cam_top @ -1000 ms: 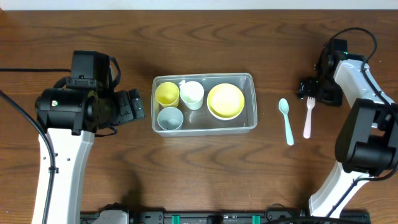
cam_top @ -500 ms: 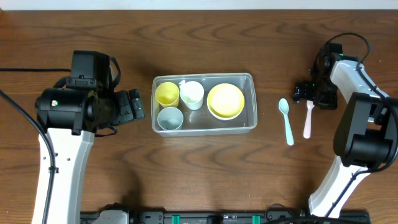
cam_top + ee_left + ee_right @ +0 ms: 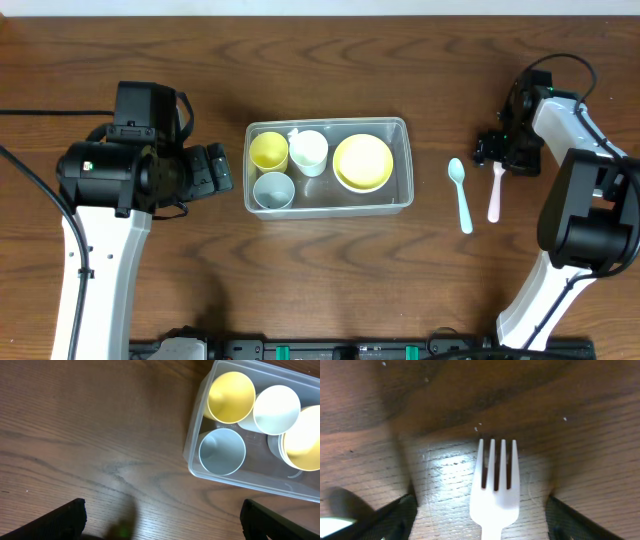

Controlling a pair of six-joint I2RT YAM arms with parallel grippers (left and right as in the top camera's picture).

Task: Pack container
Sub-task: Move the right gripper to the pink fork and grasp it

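The right gripper (image 3: 482, 517) is holding its jaws spread wide, empty, on either side of the pale fork (image 3: 496, 475) lying on the table (image 3: 580, 435). The left gripper (image 3: 165, 520) is likewise holding its jaws apart around nothing, and just beyond it the container (image 3: 192, 447) is sitting mid-table, carrying cups (image 3: 222, 451) and a yellow bowl (image 3: 305, 435).

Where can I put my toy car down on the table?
The table is barest in the wide strip in front of the box, and behind it too. Right of the box it is crowded: the spoon, the fork and the right hand sit close together there.
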